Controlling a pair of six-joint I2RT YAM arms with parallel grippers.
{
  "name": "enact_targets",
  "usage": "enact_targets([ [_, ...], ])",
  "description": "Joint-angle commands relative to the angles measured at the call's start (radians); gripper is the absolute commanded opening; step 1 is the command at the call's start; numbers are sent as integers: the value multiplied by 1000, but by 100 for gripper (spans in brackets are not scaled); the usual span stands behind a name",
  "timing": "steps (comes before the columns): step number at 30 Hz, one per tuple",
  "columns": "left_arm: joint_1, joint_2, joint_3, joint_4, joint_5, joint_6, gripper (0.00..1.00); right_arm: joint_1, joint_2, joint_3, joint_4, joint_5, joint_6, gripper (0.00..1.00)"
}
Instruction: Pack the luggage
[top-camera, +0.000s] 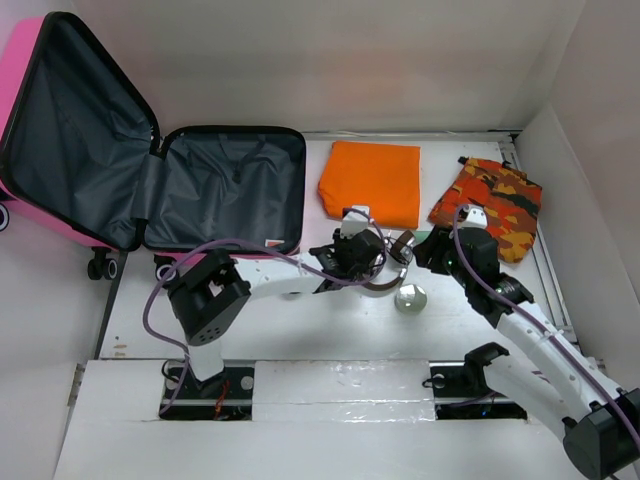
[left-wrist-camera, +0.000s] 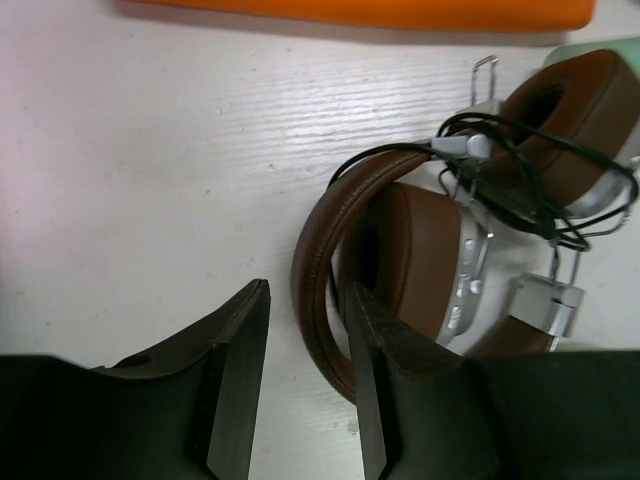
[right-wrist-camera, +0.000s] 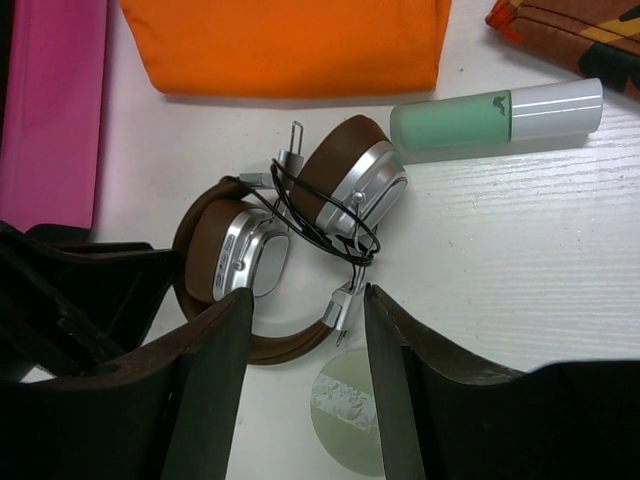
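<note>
Jaws on both grippers stand spread, pinching nothing. Bright-pink hard-shell suitcase (top-camera: 220, 190) lies open at far left, grey lining up, so items can drop straight in. Left gripper (left-wrist-camera: 307, 290) sets a narrow gap at the band of the brown-padded, silver-cupped headphones (right-wrist-camera: 250, 255), probably because the thin band suits a pinch. Right gripper (right-wrist-camera: 308, 300) hovers wider above them, likely to steady them. Folded orange cloth (top-camera: 372, 182) and camouflage fabric pouch (top-camera: 490, 205) lie unpacked beyond.
</note>
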Motion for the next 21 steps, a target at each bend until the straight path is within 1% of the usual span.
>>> enact_targets([
  [1,14,13,38,-58,-53,-21,31,6,-14,-4,62,-10,-5,54],
  [3,23,13,28,-58,-41,-21,31,6,-14,-4,63,-10,-5,54],
  [4,23,24,28,-23,-24,5,31,6,-14,-4,63,-10,-5,54],
  [5,23,24,28,-7,-3,25,33,6,-14,-4,63,-10,-5,54],
  [8,23,90,38,2,45,51,36,6,-14,-4,73,-19,-5,54],
  [10,23,142,76,-7,54,51,36,6,-14,-4,73,-19,-5,54],
  [11,23,156,85,-7,54,62,34,6,-14,-4,73,-19,-5,54],
  [12,23,168,99,-16,54,62,25,6,-14,-4,73,-19,-5,54],
  [13,23,177,99,-16,66,62,22,6,-14,-4,73,-19,-5,54],
  [14,23,187,99,-16,66,72,22,6,-23,-4,73,-19,-5,54],
  [15,23,187,99,-16,66,72,16,6,-24,-4,73,-19,-5,54],
  [16,23,187,99,-16,66,59,0,6,-34,-4,73,-19,-5,54],
  [19,23,104,79,-3,54,50,0,6,-43,-4,73,-19,-5,54],
  [21,23,-9,65,7,42,59,0,16,-53,-4,64,0,-5,54],
])
